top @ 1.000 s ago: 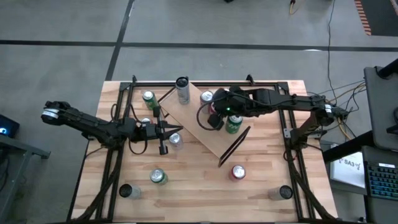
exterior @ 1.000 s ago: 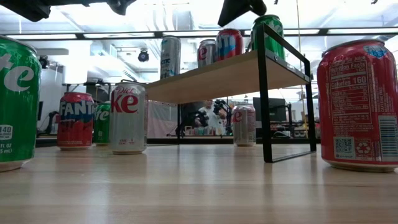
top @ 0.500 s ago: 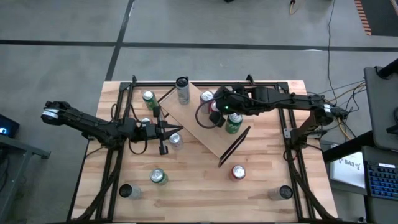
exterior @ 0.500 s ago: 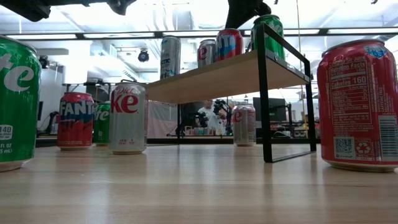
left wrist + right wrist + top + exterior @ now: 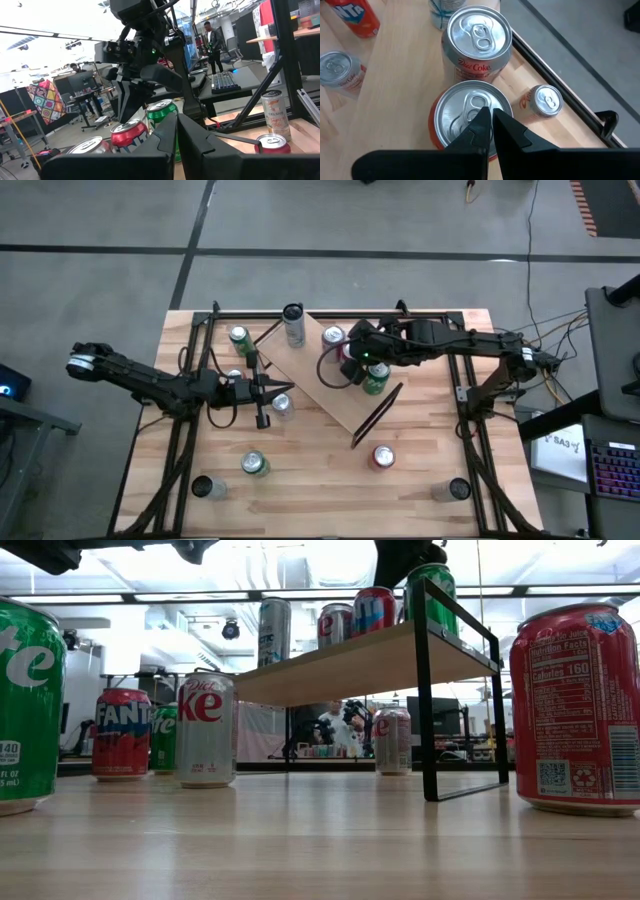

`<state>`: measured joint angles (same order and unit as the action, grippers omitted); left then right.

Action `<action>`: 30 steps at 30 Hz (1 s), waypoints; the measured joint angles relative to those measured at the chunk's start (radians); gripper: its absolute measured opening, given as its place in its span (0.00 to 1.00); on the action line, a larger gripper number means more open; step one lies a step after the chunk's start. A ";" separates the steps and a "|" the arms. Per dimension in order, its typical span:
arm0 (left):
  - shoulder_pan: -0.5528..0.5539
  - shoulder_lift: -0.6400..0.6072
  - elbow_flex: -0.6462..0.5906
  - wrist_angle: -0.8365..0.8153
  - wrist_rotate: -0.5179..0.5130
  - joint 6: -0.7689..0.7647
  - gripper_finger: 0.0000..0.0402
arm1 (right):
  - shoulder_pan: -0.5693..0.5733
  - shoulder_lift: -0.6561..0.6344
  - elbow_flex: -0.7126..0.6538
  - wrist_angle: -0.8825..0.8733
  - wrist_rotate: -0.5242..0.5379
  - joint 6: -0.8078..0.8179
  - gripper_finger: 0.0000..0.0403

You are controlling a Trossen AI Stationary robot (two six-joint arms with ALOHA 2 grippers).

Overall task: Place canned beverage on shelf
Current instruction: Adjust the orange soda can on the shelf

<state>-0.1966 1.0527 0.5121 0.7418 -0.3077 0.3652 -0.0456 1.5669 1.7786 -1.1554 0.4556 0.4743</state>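
Going left to right across the table: the left arm is parked out on its own side, left gripper (image 5: 268, 392) clenched on nothing, hanging over bare tabletop just beside a silver can (image 5: 282, 404). Looks like it's simply waiting out of the way. Around it there's a green can (image 5: 239, 337) near the back rail and another green one (image 5: 254, 464) toward the front, both on the table, so probably stock not yet put up.

Middle: the shelf (image 5: 312, 385) sits diagonally on the table, light board with black end frames. A tall silver can (image 5: 293, 324) stands at its far corner, and a Diet Coke can (image 5: 477, 42) stands further along the board.

Right of that, the right gripper (image 5: 489, 127) hovers directly over the lid of a red can (image 5: 470, 117) that stands on the shelf next to the Diet Coke. Its fingers are pressed together and not around the can, so I'd guess that can is already placed. A green can (image 5: 375, 379) stands on the shelf beside it. A red can (image 5: 382, 457) sits on the table further front.
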 joint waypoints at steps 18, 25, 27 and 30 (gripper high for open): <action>0.000 0.000 0.000 0.000 0.000 0.000 0.00 | 0.004 -0.013 -0.002 -0.006 0.008 0.022 0.03; 0.000 0.000 0.000 0.000 0.000 0.000 0.00 | 0.004 -0.018 -0.002 0.107 0.013 -0.045 0.03; 0.000 0.000 0.000 0.000 0.000 0.000 0.00 | 0.007 -0.018 -0.002 0.124 0.013 -0.064 0.03; 0.000 0.000 0.000 0.000 0.000 0.000 0.00 | 0.024 -0.020 -0.002 0.132 0.014 -0.074 0.03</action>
<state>-0.1963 1.0523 0.5121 0.7417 -0.3076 0.3653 -0.0212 1.5471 1.7771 -1.0239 0.4698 0.4000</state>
